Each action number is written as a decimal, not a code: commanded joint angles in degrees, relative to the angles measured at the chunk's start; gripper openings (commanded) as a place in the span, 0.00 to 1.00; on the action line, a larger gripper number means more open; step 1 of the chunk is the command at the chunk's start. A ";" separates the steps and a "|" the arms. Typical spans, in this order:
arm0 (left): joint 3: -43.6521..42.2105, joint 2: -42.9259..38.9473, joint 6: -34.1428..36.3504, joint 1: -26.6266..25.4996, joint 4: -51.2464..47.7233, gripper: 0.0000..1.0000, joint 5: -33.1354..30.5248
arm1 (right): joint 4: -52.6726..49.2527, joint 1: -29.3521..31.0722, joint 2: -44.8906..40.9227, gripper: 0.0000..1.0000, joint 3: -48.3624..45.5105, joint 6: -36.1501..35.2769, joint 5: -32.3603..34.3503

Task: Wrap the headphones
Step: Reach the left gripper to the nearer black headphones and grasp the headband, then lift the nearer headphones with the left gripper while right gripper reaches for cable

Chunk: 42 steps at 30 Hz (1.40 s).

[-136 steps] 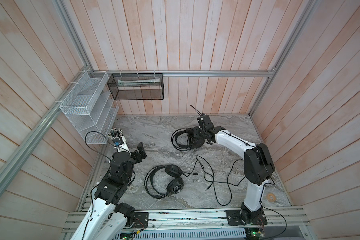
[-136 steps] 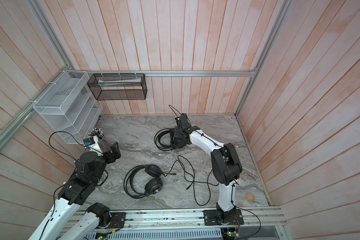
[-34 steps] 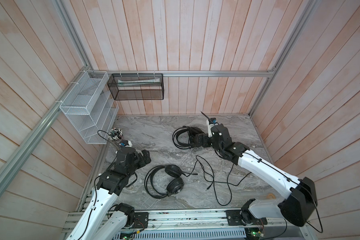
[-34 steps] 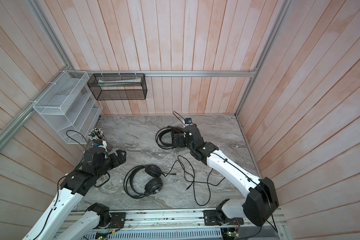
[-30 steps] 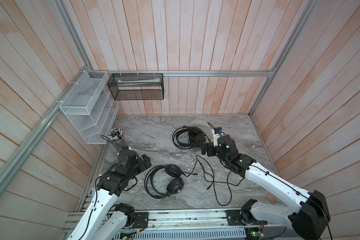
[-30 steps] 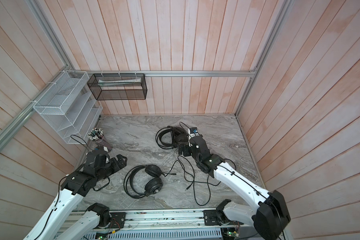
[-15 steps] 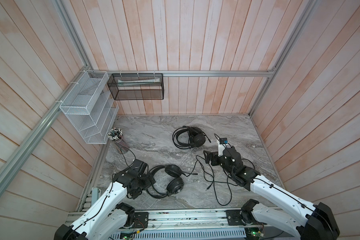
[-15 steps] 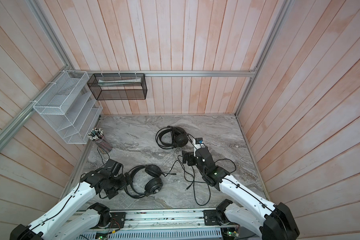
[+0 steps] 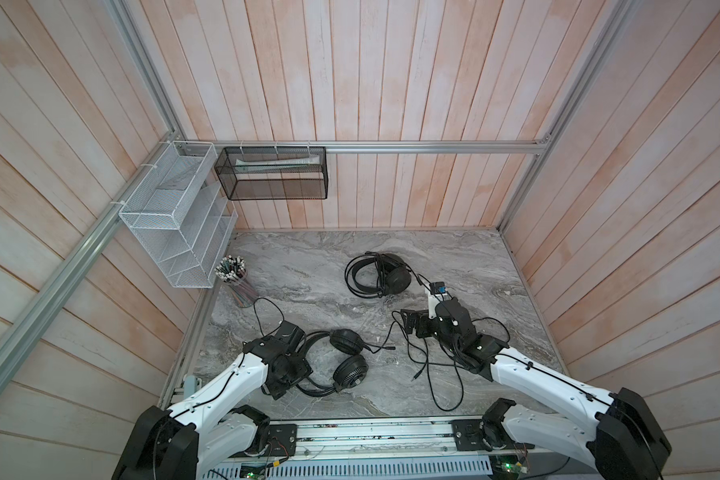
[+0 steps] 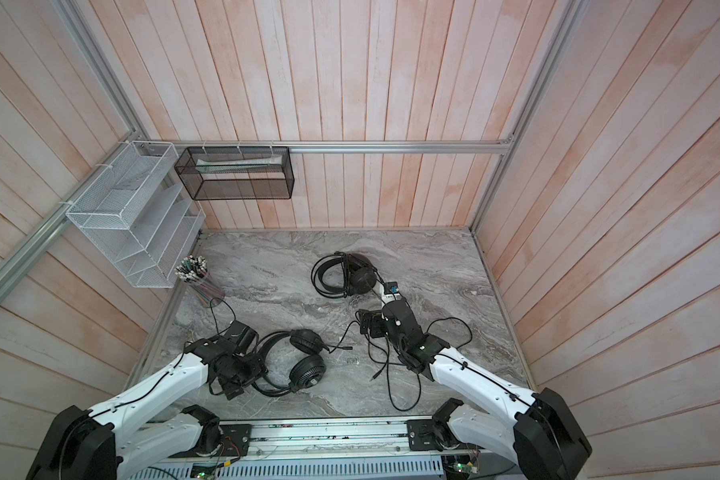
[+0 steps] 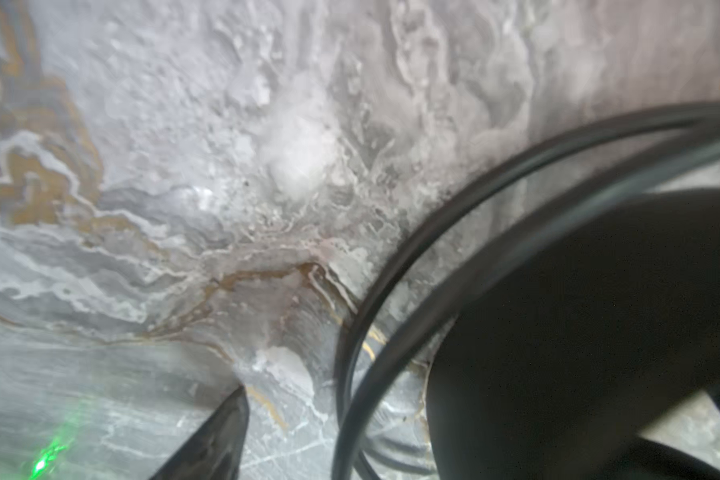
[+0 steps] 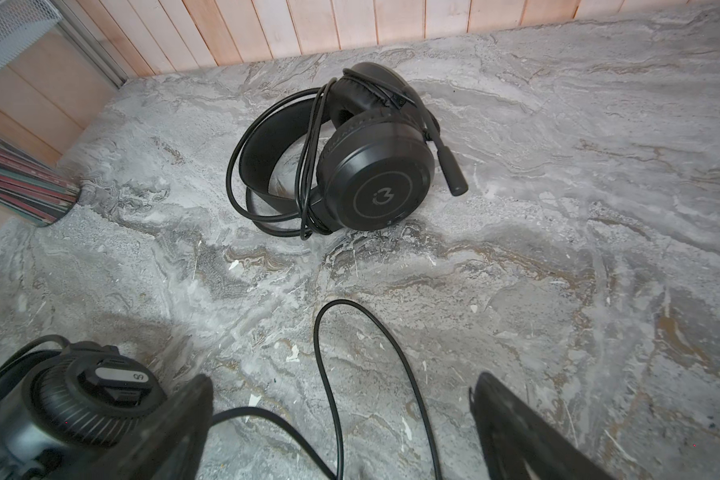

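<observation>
Overhead, two black headsets lie on a grey marble table (image 9: 308,266). The far headset (image 9: 377,275) sits in the upper centre of both top views, with its cable looped around the headband and earcups (it looks already wrapped). The near headset (image 9: 344,341) lies at lower left of centre. Its loose cable (image 12: 336,301) sprawls in untidy curves toward the lower centre and right.

The left gripper (image 9: 304,363) is down at the near headset's thin wire headband, on that headset's left edge in the top views. The left wrist view is blurred and shows only one finger (image 11: 213,432) beside the headband wires, so I cannot tell whether it is pinching the band. The right gripper (image 12: 341,378) hovers low over the loose cable with its jaws spread wide and empty. A loop of cable lies on the table between them.

The step in hand appears to be the start of wrapping the second headset, with one arm steadying it and the other gathering cable. Next, the right gripper likely needs to drop and pinch the thin cable where it lies flat on the marble. It would then carry the cable around the headset without dragging the headset out of place.
</observation>
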 commanded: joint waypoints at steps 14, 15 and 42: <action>1.08 7.64 2.82 -0.23 5.80 0.53 -7.98 | 1.67 1.15 -1.84 0.99 -2.33 1.59 0.13; 1.26 7.87 2.97 -0.23 5.87 0.49 -8.21 | 1.75 1.08 -1.86 0.99 -2.36 1.67 0.10; 10.56 1.36 8.60 -0.29 3.64 0.00 -9.31 | 8.51 1.79 -13.74 0.99 -7.23 0.97 -2.46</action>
